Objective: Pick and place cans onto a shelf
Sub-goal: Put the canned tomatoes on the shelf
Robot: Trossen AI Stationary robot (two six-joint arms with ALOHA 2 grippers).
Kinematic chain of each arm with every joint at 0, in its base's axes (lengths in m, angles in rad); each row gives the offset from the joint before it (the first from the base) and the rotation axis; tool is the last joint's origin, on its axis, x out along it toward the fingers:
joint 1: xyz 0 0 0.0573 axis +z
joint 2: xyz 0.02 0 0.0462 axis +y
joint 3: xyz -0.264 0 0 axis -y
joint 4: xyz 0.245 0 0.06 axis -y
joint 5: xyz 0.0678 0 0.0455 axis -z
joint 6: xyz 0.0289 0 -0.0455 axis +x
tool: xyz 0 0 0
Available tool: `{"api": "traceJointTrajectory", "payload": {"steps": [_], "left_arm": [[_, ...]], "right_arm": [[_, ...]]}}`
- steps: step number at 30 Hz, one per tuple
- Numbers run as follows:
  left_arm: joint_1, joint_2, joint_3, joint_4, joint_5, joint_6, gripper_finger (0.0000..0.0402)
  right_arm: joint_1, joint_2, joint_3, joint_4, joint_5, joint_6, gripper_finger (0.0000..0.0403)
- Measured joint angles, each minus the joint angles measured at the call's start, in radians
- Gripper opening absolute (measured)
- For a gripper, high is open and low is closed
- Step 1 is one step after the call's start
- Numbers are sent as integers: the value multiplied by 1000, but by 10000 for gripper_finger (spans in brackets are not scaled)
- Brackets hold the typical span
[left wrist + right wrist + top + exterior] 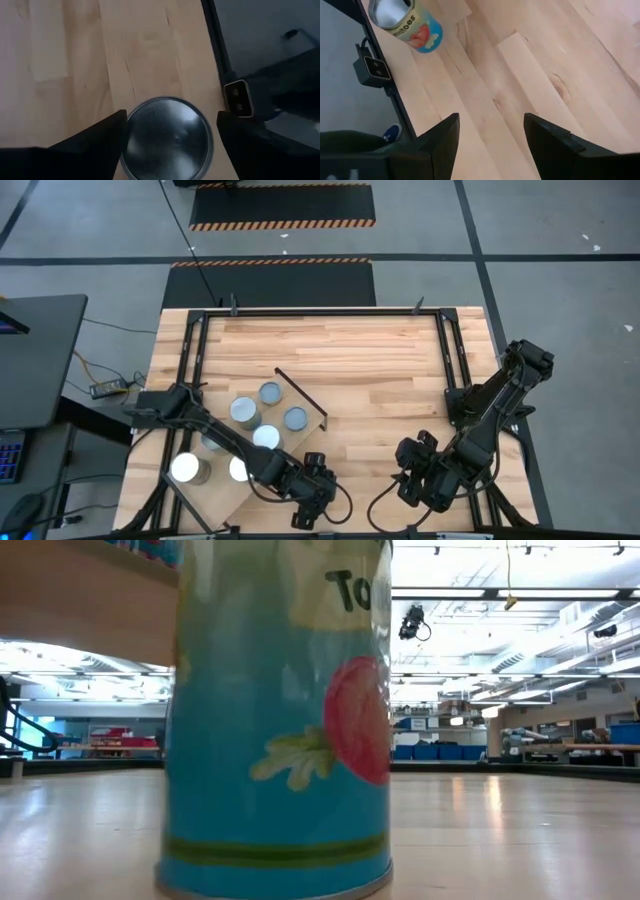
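Note:
One can (167,137) with a silver top and a blue tomato label stands upright on the tabletop near the near edge. It fills the low view (280,720) and shows in the right wrist view (407,25). My left gripper (318,485) hangs open above it, one finger over each side of its top, and hides it in the high view. Several more cans (270,393) stand on the shelf (300,395), a plywood board with a black edge lying askew at the near left. My right gripper (491,120) is open and empty over the near right (408,475).
A small camera (237,97) sits on the black rail at the table's near edge, close beside the lone can. A black metal frame (320,310) runs round the tabletop. Bare wood lies at the middle and far side (380,360). My left arm (215,435) reaches across the shelf's cans.

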Motion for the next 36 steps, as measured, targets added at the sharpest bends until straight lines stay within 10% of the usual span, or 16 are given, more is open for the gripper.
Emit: {"api": "traceJointTrajectory", "payload": {"steps": [18, 36], "left_arm": [[2, -9, 1, -6, -77, -44, 252], [-38, -36, 1, 5, -170, -122, 368]], "right_arm": [[0, 0, 0, 0, 25, 12, 229], [0, 0, 0, 0, 25, 12, 229]]}}
